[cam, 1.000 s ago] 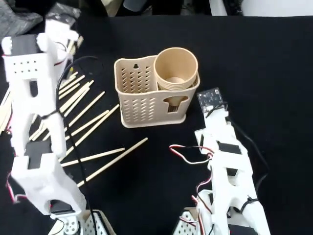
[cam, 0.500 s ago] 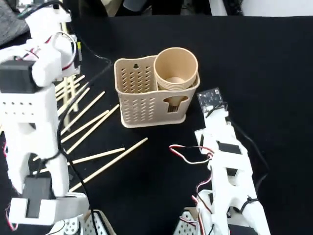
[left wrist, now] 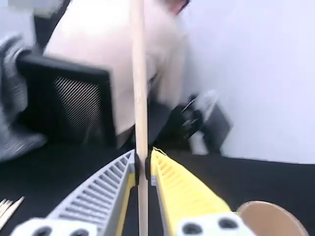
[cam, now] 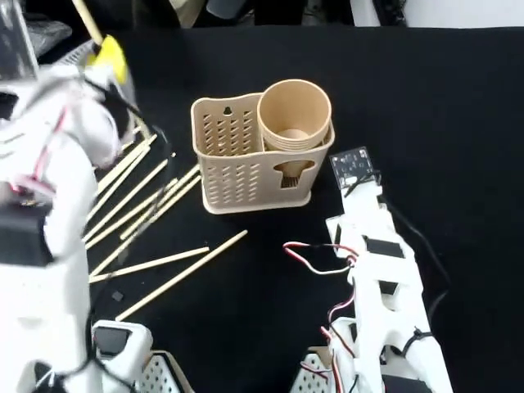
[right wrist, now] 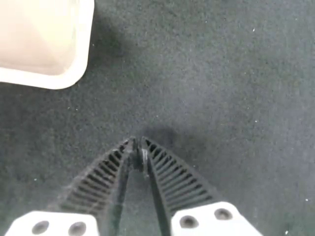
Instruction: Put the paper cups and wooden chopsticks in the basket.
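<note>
The left claw [left wrist: 143,160] is lifted well above the black worktop [cam: 426,98] and pinches one wooden chopstick [left wrist: 139,93] between its grey and yellow fingers, which are pressed against the stick from either side. The stick stands nearly upright through the claw, its upper part rising beyond the fingertips. From the high view this claw [cam: 108,59] hangs over the far left of the worktop, the held stick poking up and away from it. The loose chopsticks [cam: 135,196] lie fanned across the worktop on that same side, just beside the basket [cam: 237,168] without touching it, and two more lie apart nearer the arm bases. The beige perforated basket stands upright at mid-worktop. The paper cups [cam: 293,115] are nested in a stack inside the compartment on the right arm's side, their rim rising above the basket's wall. The right claw [right wrist: 137,146] is pressed together on nothing, tips down close to the worktop, just beside a corner of the basket [right wrist: 47,46].
</note>
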Tool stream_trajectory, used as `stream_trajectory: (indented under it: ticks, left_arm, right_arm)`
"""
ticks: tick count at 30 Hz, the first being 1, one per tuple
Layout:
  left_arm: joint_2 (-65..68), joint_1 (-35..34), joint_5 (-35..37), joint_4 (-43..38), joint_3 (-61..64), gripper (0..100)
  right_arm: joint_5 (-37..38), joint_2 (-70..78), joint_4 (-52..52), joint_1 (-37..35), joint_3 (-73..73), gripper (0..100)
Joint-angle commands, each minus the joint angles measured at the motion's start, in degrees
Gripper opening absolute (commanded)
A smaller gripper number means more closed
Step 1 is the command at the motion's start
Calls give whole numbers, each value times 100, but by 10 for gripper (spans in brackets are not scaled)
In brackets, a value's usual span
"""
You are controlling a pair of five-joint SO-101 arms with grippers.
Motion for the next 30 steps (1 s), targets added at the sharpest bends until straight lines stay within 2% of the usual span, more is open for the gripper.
stream_trajectory:
  ticks: [1,4,8,11,20,25,30]
  left_arm:
    - [-1108,681,62,-1829,1921,29]
    - [-1714,1059,62,-3244,3354,29]
    - [-2259,1314,53,-4747,4901,29]
    - [-2312,1332,53,-5354,5604,29]
    - [-2312,1332,53,-5327,6035,35]
    - [-2330,1534,-264,-4202,5921,265]
    - [-2312,1508,-747,-2936,5015,270]
  right_arm:
    - [62,-127,-88,79,-22,12]
    - [62,-127,-88,79,-22,12]
    - [62,-127,-88,79,-22,12]
    - [62,-127,-88,79,-22,12]
    - [70,-127,-88,79,-22,12]
    - [70,-127,-88,79,-22,12]
    - [70,-127,-88,79,-22,12]
